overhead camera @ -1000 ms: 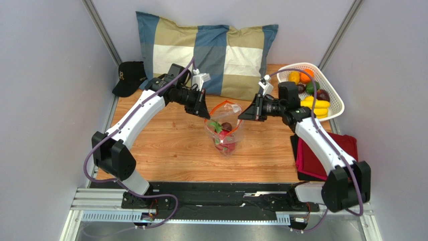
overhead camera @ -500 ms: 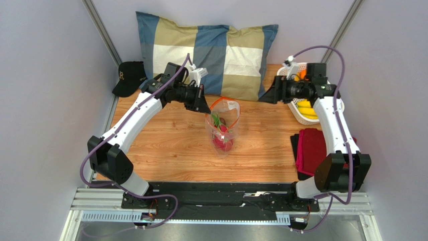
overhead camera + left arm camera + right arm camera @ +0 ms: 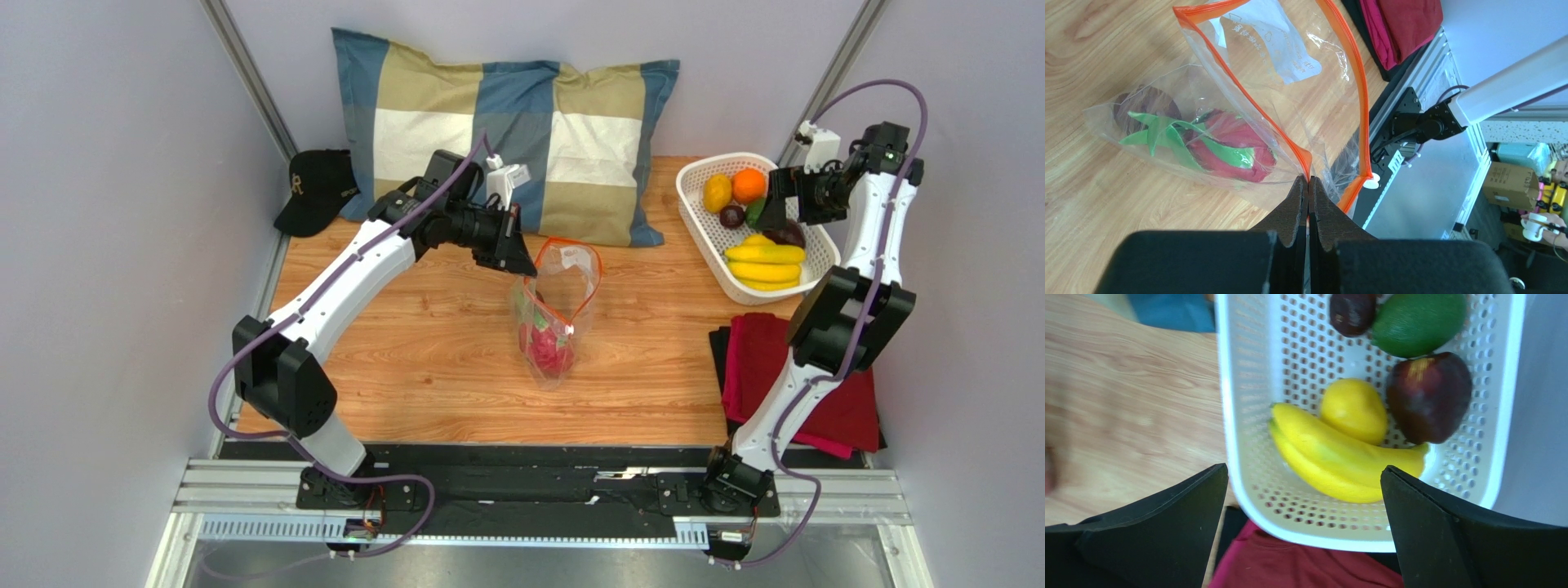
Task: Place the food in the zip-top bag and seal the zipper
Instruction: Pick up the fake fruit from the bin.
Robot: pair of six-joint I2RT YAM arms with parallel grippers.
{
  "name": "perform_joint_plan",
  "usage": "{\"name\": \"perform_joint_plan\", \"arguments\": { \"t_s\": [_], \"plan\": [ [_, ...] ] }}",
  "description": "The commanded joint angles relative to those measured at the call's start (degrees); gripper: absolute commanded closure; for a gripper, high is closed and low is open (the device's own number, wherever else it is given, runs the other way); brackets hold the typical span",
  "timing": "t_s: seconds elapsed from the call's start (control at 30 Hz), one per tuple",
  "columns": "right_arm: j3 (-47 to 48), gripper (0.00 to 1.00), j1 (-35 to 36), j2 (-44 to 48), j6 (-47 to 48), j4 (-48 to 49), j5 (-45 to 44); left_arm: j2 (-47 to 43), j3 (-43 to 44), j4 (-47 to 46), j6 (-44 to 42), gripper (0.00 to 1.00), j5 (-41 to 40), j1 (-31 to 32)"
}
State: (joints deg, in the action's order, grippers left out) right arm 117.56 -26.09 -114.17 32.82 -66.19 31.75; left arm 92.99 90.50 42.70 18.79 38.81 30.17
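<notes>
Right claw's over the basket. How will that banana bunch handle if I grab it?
Probably stiff and light: the banana bunch looks like smooth moulded plastic. Its curved, glossy surface may slip when squeezed. It seems to lie against the yellow fruit, which might shift.

Overhead rear overview — two close, downward wrist views

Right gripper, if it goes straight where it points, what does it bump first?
Probably the banana bunch in the white basket; it sits centred ahead of the right gripper, though depth is unclear.
</notes>
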Motion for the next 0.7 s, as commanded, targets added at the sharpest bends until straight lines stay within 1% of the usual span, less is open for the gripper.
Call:
{"name": "perform_joint_plan", "arguments": {
  "t_s": [0.0,0.03,0.17,0.27,0.37,0.4,0.43,0.53,0.6,0.63,0.67],
  "plan": [
    [5.0,0.00,0.7,-4.6,7.9,-0.9,-8.0,0.1,2.1,-2.5,0.5,1.00,1.9,0.1],
    [5.1,0.00,0.7,-5.0,6.7,2.9,-8.3,0.1,2.0,-2.5,0.4,1.00,2.0,0.1],
    [5.3,0.03,1.4,-8.0,-3.2,12.1,-7.8,0.6,1.7,-2.5,0.3,1.00,2.2,0.1],
    [5.1,0.04,2.7,-10.6,-7.4,19.2,-9.2,1.3,2.0,-2.6,0.5,1.00,2.5,0.1],
    [5.4,0.04,3.3,-13.3,-14.3,26.2,-8.2,1.8,2.1,-2.6,0.4,1.00,2.6,0.1],
    [5.3,0.05,3.4,-13.9,-18.5,28.1,-7.7,2.0,2.1,-2.5,0.4,1.00,2.6,0.1],
    [6.3,0.07,3.8,-14.6,-20.0,30.6,-7.5,1.9,2.0,-2.4,0.3,1.00,2.5,0.1],
    [8.0,0.10,6.2,-17.8,-22.4,32.3,-10.9,1.9,1.6,-1.9,-0.3,1.00,2.3,0.0],
    [7.1,0.11,7.7,-18.6,-24.0,34.7,-11.0,1.8,1.1,-1.8,-0.4,1.00,2.2,0.0],
    [6.6,0.18,8.0,-18.9,-26.6,37.9,-10.7,1.9,0.9,-1.9,-0.2,1.00,2.1,-0.1],
    [6.8,0.23,8.5,-19.9,-27.7,39.1,-11.2,1.8,0.7,-1.9,-0.2,1.00,2.1,-0.2]
  ]
}}
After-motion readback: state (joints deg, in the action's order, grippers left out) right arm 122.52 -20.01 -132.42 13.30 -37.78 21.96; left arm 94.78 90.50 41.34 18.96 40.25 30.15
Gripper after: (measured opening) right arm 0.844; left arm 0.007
